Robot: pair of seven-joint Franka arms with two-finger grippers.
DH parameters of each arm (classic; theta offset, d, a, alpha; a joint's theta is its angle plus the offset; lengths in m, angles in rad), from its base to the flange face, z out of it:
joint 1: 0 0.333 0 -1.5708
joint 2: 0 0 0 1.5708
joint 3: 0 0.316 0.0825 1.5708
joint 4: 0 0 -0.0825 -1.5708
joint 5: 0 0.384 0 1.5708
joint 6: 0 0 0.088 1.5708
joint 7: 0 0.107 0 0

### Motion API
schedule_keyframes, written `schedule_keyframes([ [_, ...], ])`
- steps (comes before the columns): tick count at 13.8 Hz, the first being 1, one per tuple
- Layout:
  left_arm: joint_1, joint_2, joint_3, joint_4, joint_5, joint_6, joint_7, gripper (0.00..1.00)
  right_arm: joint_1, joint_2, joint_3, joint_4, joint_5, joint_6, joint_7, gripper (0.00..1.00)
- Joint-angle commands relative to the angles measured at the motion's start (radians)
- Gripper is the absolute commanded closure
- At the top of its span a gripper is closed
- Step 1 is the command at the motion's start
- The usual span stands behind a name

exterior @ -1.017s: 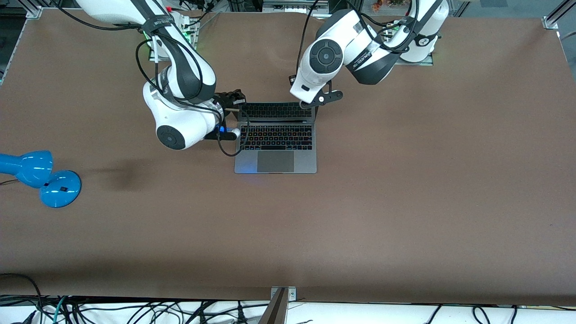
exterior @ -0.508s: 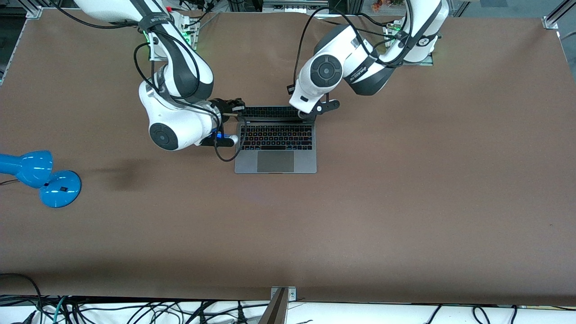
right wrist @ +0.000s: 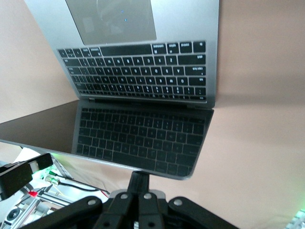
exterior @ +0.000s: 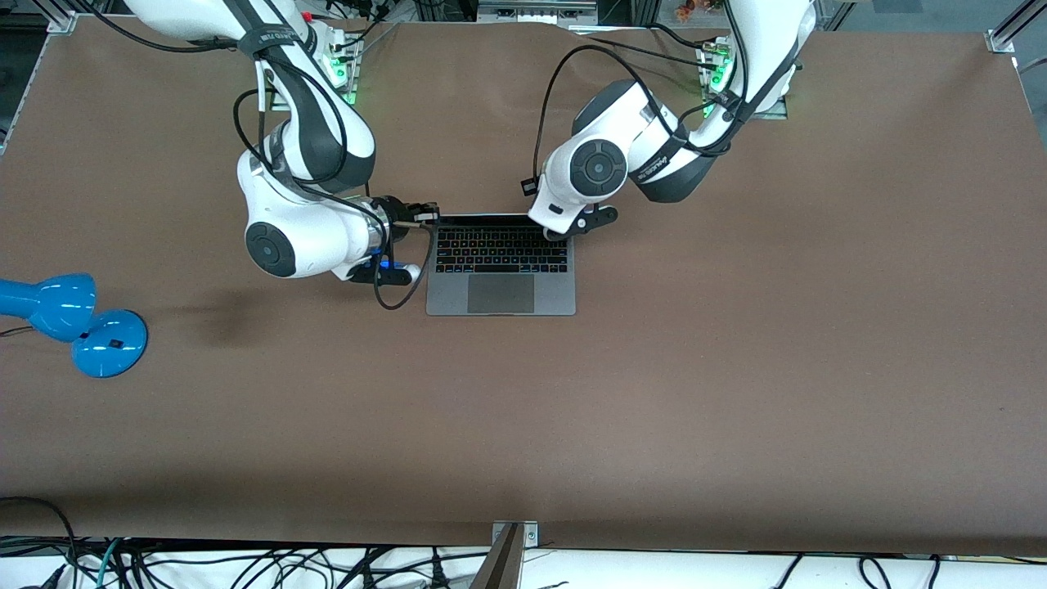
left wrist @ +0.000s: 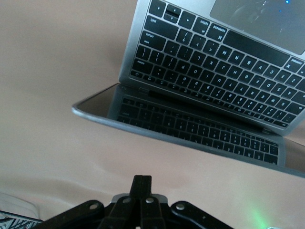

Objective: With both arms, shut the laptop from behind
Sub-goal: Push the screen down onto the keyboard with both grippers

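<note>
Laptop (exterior: 501, 266) sits mid-table, trackpad edge nearest the front camera, lid (left wrist: 190, 125) standing about upright. Right gripper (exterior: 423, 218) at the lid's top corner toward the right arm's end, left gripper (exterior: 564, 230) at the other corner; both pinched closed, gripping nothing.

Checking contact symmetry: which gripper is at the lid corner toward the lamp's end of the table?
The right gripper, at the laptop lid corner toward the blue lamp; the left gripper is at the lid's other corner.

Brown table (exterior: 736, 368), open laptop (exterior: 501, 286) resting mid-table, blue desk lamp (exterior: 74, 319) at the right arm's end
</note>
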Motion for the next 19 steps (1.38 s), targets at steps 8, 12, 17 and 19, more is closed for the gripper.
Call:
schedule_keyframes([
  [8, -0.003, 0.14, 0.033, 0.124, 0.11, -0.006, 0.002, 1.0, -0.001, 0.077, -0.036, 0.024, -0.01, 0.126, -0.094, 0.99],
  [12, -0.011, 0.206, 0.038, 0.193, 0.122, -0.006, 0.002, 1.0, 0.0, 0.118, -0.036, 0.048, -0.024, 0.192, -0.094, 0.99],
  [17, -0.014, 0.252, 0.061, 0.227, 0.157, 0.0, 0.004, 1.0, 0.003, 0.16, -0.036, 0.093, -0.069, 0.204, -0.094, 0.99],
  [19, -0.013, 0.272, 0.062, 0.227, 0.163, 0.036, 0.004, 1.0, 0.003, 0.18, -0.036, 0.114, -0.069, 0.204, -0.097, 0.99],
])
